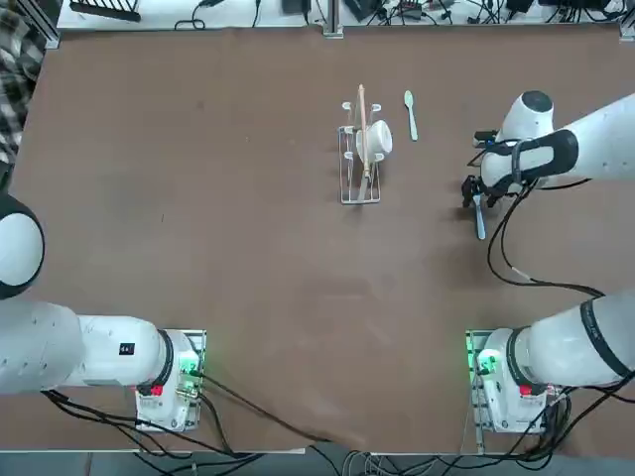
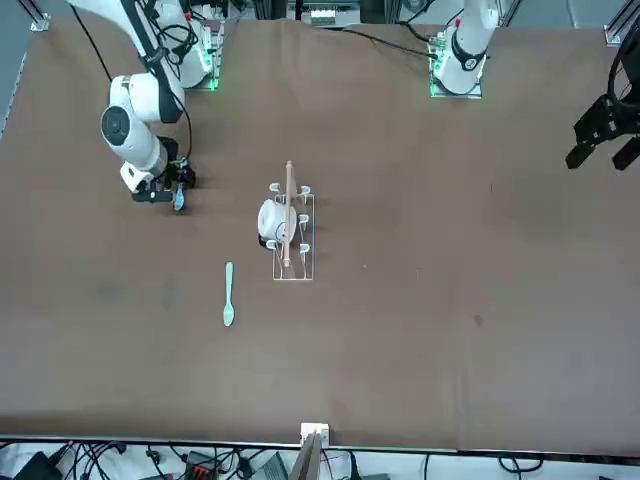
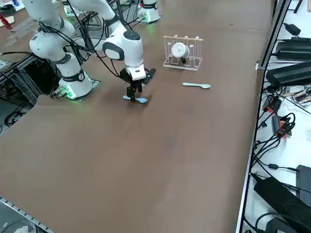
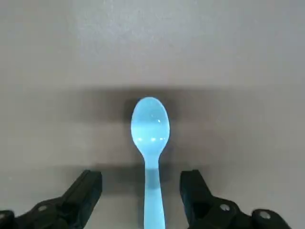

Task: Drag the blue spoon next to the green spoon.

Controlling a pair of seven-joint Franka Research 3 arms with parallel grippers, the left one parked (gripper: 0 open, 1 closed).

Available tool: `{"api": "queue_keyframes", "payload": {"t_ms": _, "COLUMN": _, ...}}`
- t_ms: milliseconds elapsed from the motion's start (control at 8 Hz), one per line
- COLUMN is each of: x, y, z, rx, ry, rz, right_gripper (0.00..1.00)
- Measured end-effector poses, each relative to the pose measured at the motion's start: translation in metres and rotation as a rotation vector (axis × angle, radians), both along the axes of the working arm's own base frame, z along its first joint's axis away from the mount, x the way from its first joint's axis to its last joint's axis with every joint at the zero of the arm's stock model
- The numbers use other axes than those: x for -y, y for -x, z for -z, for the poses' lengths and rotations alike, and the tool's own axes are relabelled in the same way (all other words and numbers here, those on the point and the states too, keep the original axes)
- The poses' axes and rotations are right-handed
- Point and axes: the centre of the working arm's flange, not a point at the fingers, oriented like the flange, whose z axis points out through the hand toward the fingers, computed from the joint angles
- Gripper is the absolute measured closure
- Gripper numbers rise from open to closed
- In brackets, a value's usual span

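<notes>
With the right gripper low over the worktop, jaws wide and empty astride the blue spoon handle, an off-centre closing risked spinning it away from the green spoon.

Two white arms with black trim and trailing cables

The working right arm is built of smooth, rounded white shells joined by black bands, with a dark grey disc capping one bulbous joint (seen best from the front). Its right gripper has two matte black fingers with angular, faceted tips and small silver screws near their roots. Black cables loop loosely from the wrist back toward the base. Both bases sit on metal plates and glow with green lights, with a small red part beside each.
</notes>
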Motion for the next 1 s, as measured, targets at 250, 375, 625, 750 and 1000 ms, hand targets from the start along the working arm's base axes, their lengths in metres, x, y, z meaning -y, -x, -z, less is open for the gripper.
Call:
{"api": "queue_keyframes", "payload": {"t_ms": 250, "x": 0.0, "y": 0.001, "z": 0.003, "rx": -0.003, "ry": 0.0, "rz": 0.001, "right_gripper": 0.01}}
{"api": "queue_keyframes", "payload": {"t_ms": 375, "x": 0.001, "y": 0.002, "z": 0.006, "rx": -0.011, "ry": 0.001, "rz": 0.001, "right_gripper": 0.02}}
{"api": "queue_keyframes", "payload": {"t_ms": 625, "x": 0.001, "y": 0.004, "z": 0.014, "rx": -0.027, "ry": 0.002, "rz": 0.002, "right_gripper": 0.04}}
{"api": "queue_keyframes", "payload": {"t_ms": 750, "x": 0.001, "y": 0.005, "z": 0.017, "rx": -0.03, "ry": 0.002, "rz": 0.002, "right_gripper": 0.06}}
{"api": "queue_keyframes", "payload": {"t_ms": 1000, "x": 0.001, "y": 0.004, "z": 0.016, "rx": -0.026, "ry": 0.001, "rz": 0.002, "right_gripper": 0.18}}
